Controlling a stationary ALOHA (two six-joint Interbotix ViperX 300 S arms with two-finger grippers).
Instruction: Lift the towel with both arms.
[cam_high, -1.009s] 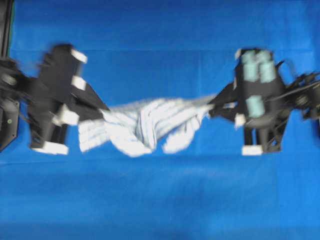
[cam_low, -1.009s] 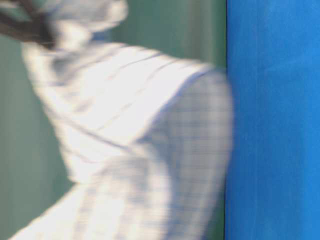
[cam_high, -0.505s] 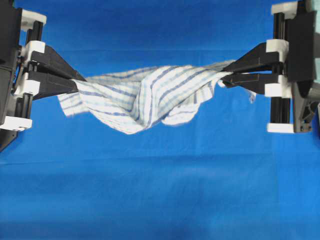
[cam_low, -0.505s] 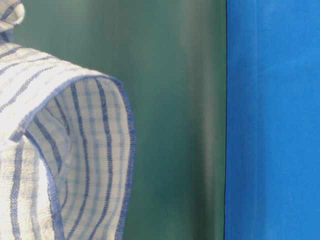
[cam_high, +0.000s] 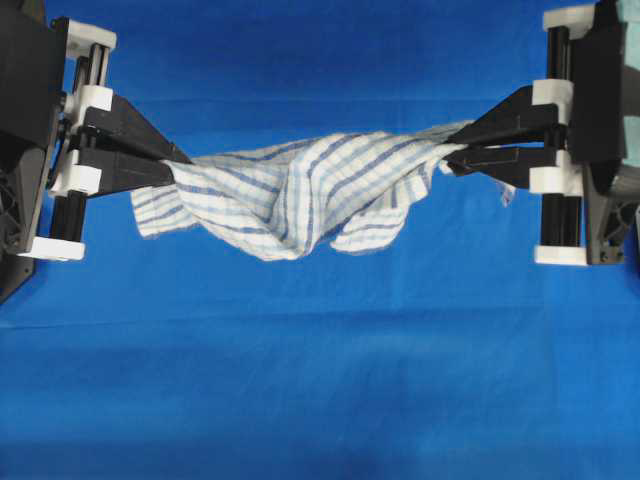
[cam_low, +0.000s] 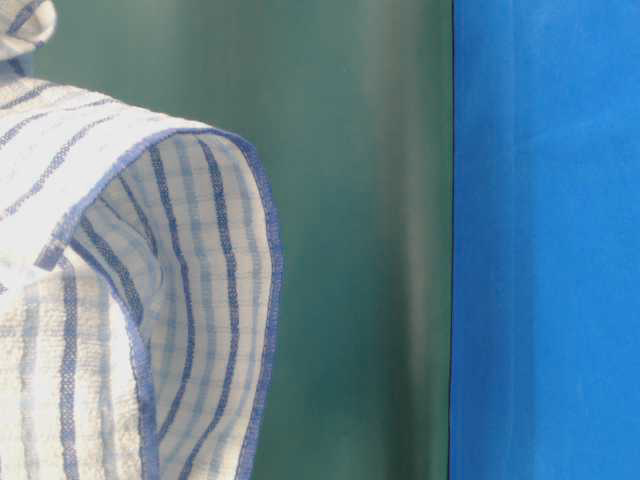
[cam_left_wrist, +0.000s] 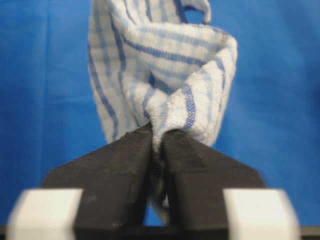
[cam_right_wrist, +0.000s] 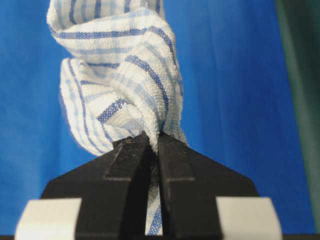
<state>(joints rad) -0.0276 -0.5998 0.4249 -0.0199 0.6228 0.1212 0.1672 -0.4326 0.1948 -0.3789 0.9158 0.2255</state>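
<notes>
Hanging between the two arms, the towel (cam_high: 300, 195) is stretched in the air above the blue table covering (cam_high: 320, 380), nearer its far edge than its near edge in the overhead view. The left gripper (cam_high: 180, 160) pinches the towel's left end, its pointed black fingers (cam_left_wrist: 125, 165) drawn narrow with the striped cloth bunched and trapped between them. The right gripper (cam_high: 450, 145) pinches the opposite end in the same way, its fingers (cam_right_wrist: 130, 165) pressed close on a fold of the cloth. The middle of the towel sags in loose folds below the line between the two grips, and a corner droops at the left. In the table-level view a curled, blue-hemmed fold of the towel (cam_low: 150, 300) fills the left side against a dark green backdrop (cam_low: 360, 240)
</notes>
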